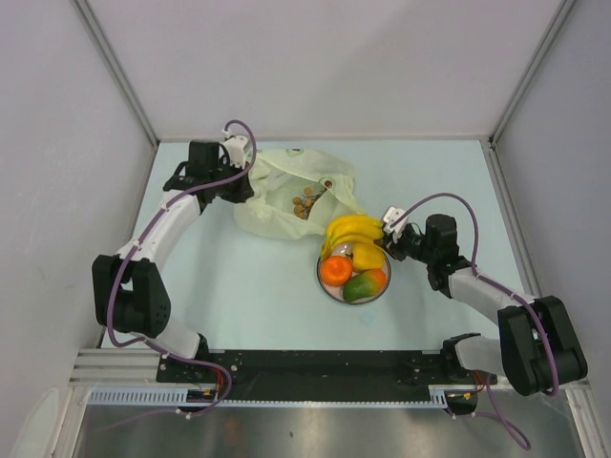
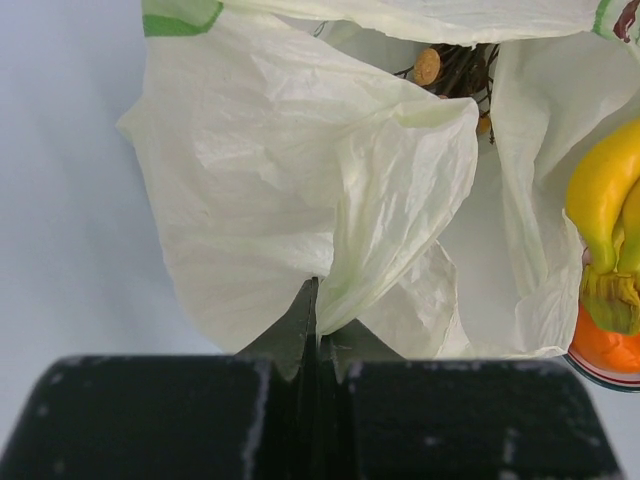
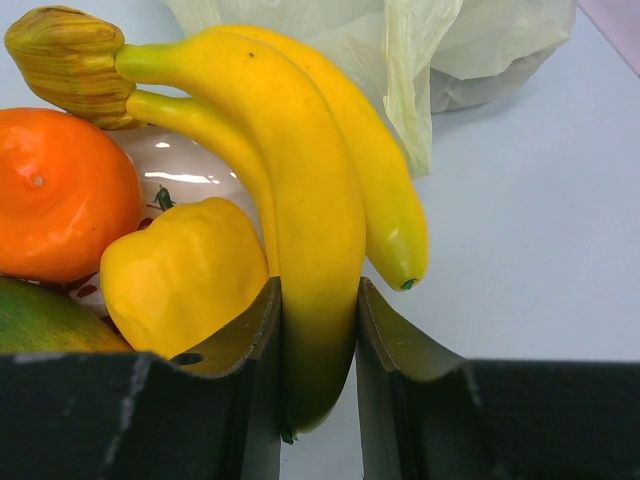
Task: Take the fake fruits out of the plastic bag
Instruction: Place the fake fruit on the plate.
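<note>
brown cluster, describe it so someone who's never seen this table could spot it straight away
Find the crumpled pale cream plastic bag at the far side of the table, behind the plate of fruit. Inside its open mouth lies the brown cluster, small round tan beads on dark stems. It is the only fruit visible in the bag, and the only brown one.

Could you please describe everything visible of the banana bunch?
The banana bunch is glossy yellow plastic: several curved bananas joined at a striped green-brown stalk. It lies at the far edge of the plate, beside the yellow fruit, stalk by the orange, bag behind. The right gripper is shut on the front banana.
</note>
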You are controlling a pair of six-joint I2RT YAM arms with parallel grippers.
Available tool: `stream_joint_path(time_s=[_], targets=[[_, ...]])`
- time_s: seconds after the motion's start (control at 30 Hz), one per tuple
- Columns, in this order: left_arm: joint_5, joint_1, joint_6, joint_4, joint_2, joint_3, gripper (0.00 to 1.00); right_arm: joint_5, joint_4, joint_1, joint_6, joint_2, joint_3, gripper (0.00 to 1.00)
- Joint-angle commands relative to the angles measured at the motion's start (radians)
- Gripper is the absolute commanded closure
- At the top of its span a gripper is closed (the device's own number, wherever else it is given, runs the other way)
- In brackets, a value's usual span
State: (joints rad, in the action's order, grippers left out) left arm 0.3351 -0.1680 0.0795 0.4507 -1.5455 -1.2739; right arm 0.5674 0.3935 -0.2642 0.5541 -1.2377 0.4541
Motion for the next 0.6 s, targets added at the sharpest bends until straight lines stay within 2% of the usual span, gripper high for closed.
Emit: stream_joint_path(time_s=[0.0, 0.57], targets=[[-0.013, -0.004, 0.017, -0.029, 0.012, -0.008, 1.00, 0.038, 0.012, 0.003, 0.036, 0.027, -0.008, 1.00], [0.005, -0.005, -0.004, -0.061, 0.001, -0.005, 1.00, 0.006, -0.053, -0.004, 0.089, 0.017, 0.000, 0.99]])
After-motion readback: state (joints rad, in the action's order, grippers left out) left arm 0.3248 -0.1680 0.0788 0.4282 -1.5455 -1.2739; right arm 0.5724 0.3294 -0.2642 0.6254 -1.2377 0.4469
